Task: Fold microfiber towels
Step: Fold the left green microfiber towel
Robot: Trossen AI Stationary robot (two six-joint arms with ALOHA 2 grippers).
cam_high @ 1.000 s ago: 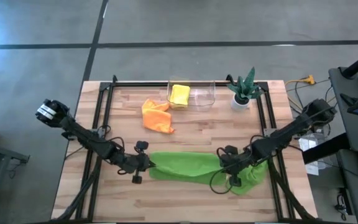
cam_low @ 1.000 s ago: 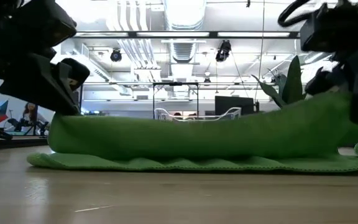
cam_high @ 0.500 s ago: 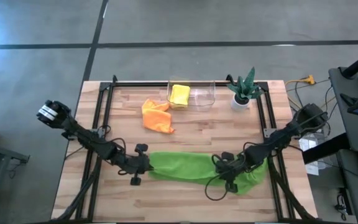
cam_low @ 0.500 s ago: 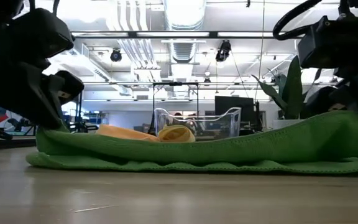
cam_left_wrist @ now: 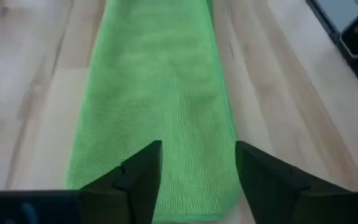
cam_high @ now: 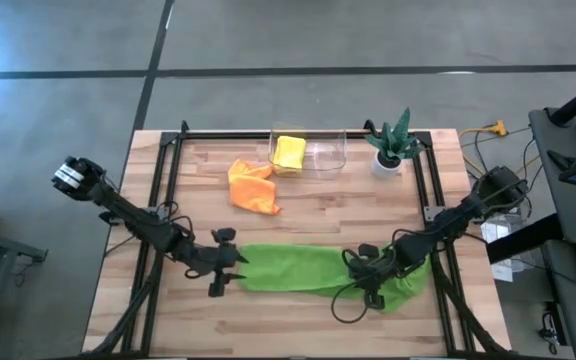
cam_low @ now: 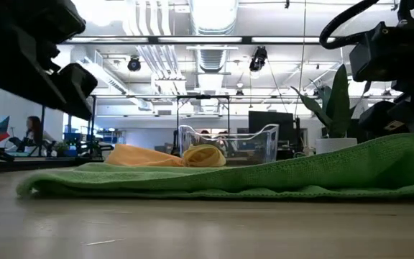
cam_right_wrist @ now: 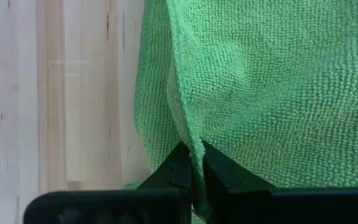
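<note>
A lime green microfiber towel (cam_high: 303, 268) lies folded into a long band across the near half of the table, seen also in the left wrist view (cam_left_wrist: 157, 87). My left gripper (cam_high: 237, 266) hovers open just over the band's left end, its fingers (cam_left_wrist: 143, 177) apart and clear of the cloth. My right gripper (cam_right_wrist: 194, 169) is shut on the band near its right end. An orange towel (cam_high: 251, 186) lies crumpled on the wood farther back. A yellow towel (cam_high: 289, 152) sits inside a clear bin. My right gripper pinches a raised hemmed edge of the green towel (cam_right_wrist: 190, 134) between its two fingers, near the band's right end. The fingers slant down from the table's right side. That end (cam_low: 401, 152) stands a little above the table, while the rest lies flat.
The clear bin (cam_high: 323, 150) stands at the far edge, a spiky plant in a white pot (cam_high: 390, 142) to its right. More green cloth (cam_high: 408, 292) lies bunched under my right arm. A black frame (cam_high: 168, 190) runs along the table's sides.
My left gripper has opened and let go of the towel's left end, then drawn slightly up and away toward the left. The upper layer has sunk flat onto the lower one. My right gripper came down a little with its end and stays shut.
</note>
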